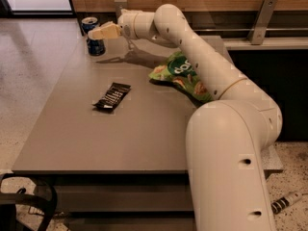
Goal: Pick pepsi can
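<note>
The pepsi can is a dark-blue can with a silver top rim. It stands upright at the table's far left corner. My gripper reaches in from the right at the end of the white arm. It sits at the can's upper half and covers part of it. I cannot tell whether it touches the can.
A green snack bag lies right of centre under the arm. A flat black wrapper lies left of centre on the grey table. A wooden wall with a metal rail stands behind. A black object sits below the table's front left.
</note>
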